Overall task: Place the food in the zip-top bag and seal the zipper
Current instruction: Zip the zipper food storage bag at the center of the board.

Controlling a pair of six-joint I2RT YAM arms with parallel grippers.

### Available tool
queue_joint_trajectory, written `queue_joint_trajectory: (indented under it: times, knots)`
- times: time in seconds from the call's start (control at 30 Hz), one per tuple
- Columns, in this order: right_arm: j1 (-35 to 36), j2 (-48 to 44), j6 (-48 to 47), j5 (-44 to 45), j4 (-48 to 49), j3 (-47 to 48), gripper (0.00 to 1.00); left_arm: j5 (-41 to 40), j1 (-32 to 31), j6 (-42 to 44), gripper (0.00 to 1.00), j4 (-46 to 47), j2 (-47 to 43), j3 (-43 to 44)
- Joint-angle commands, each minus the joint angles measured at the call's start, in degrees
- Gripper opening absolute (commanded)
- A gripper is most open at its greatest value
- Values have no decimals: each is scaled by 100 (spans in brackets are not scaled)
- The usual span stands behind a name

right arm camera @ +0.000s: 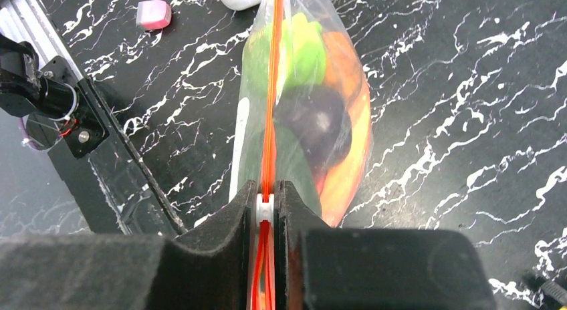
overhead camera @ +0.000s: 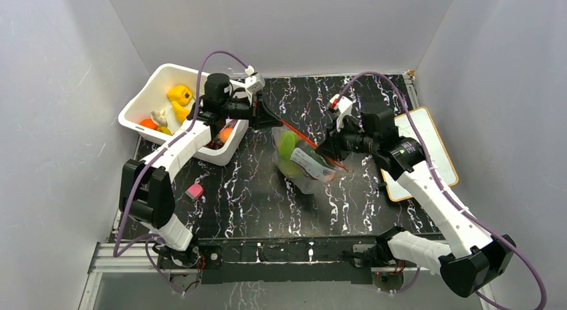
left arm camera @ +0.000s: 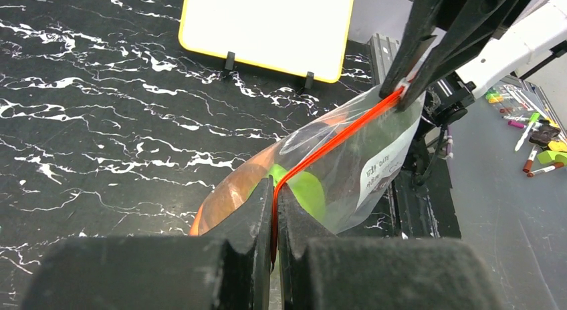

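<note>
Left gripper point(left arm camera: 275, 193) pinches an end of the zipper point(left arm camera: 334, 139), right gripper its white slider; zip-top bag point(overhead camera: 307, 164) hangs between them.

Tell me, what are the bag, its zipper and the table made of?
Bag: thin clear glossy plastic film; food shows through, it crinkles. Zipper: red-orange strip, likely plastic. Table: black, white-veined marble look; stone or print, cannot tell.

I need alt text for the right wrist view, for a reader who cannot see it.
The right gripper is shut on the red-orange zipper of the clear zip-top bag, which stretches away from it. Green, purple and orange food shows inside, above a black marbled table.
</note>
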Motion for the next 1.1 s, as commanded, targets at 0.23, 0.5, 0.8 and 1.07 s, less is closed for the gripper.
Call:
queue_joint_trajectory:
  times: [0.23, 0.5, 0.8, 1.07]
  knots:
    - [-41, -562, 559, 691, -1623, 493, 0, -842, 624, 136, 0, 411, 433, 569]
    - [-41, -772, 950, 1288, -2226, 695, 0, -1026, 664, 220, 0, 324, 694, 823]
    - [-42, -1256, 1360, 1093, -1438, 308, 0, -1120, 660, -123, 0, 545, 623, 727]
    - [-42, -1314, 1384, 226, -653, -89, 0, -992, 664, -430, 0, 454, -238, 189]
